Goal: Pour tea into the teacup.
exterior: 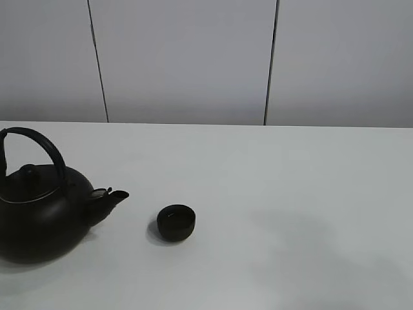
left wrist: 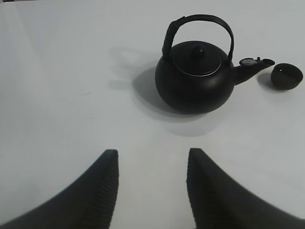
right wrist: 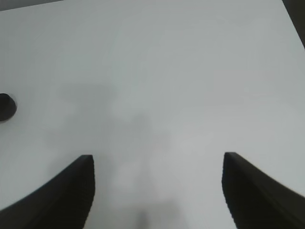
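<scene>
Both the left gripper [left wrist: 151, 183] and right gripper [right wrist: 157, 186] hang open and empty over the white bench [exterior: 290, 194], the round black arched-handle kettle [exterior: 39, 216] standing with its spout toward the small matte-black teacup [exterior: 176, 222], handy for pouring.

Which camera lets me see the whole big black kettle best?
The left wrist view. It shows the whole kettle, with handle, lid and spout, standing on the table beside the teacup. The exterior high view cuts the kettle off at the picture's left edge. The right wrist view shows no kettle.
</scene>
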